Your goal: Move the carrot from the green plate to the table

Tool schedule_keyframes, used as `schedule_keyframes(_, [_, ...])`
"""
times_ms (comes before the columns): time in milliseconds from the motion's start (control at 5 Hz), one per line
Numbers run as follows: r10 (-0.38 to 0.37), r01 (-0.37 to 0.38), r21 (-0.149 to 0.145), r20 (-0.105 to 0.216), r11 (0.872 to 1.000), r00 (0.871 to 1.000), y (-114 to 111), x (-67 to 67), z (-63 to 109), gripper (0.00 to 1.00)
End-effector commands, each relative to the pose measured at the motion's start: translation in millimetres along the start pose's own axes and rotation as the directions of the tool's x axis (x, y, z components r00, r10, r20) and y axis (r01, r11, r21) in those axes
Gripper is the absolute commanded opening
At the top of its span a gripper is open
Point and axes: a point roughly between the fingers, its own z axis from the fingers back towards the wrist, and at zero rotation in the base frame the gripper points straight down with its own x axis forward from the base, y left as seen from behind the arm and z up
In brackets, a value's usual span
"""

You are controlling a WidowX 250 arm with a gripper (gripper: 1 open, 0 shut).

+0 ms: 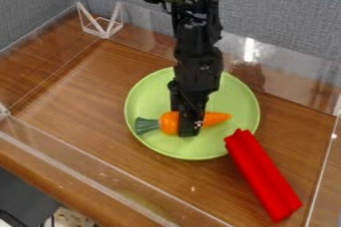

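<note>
The orange carrot (218, 120) lies on the green plate (144, 102), its green top pointing left and its tip right. My gripper (189, 121) points straight down at the carrot's middle, one finger on each side, drawn in against the carrot. The carrot still rests on the plate. The black arm rises from there toward the top of the view and hides the plate's centre. The brown wooden table (80, 82) surrounds the plate.
A long red block (262, 176) lies on the table touching the plate's right front rim. A white wire stand (100, 19) sits at the back left. Clear acrylic walls (80, 176) edge the table.
</note>
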Motion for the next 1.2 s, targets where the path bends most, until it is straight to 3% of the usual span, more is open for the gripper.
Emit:
schedule_keyframes(0, [0.049, -0.049, 0.004, 0.018, 0.999, 0.999, -3, -5.5, 18.8, 0.0])
schedule_keyframes(200, [0.084, -0.084, 0.001, 0.02, 0.996, 0.996, -8, -8.4, 26.1, 0.0])
schedule_keyframes(600, [0.114, -0.114, 0.004, 0.026, 0.993, 0.993, -12, -13.1, 23.0, 0.0])
schedule_keyframes(1000, [0.03, -0.03, 0.017, 0.015, 0.999, 0.999, 6, -11.2, 33.2, 0.0])
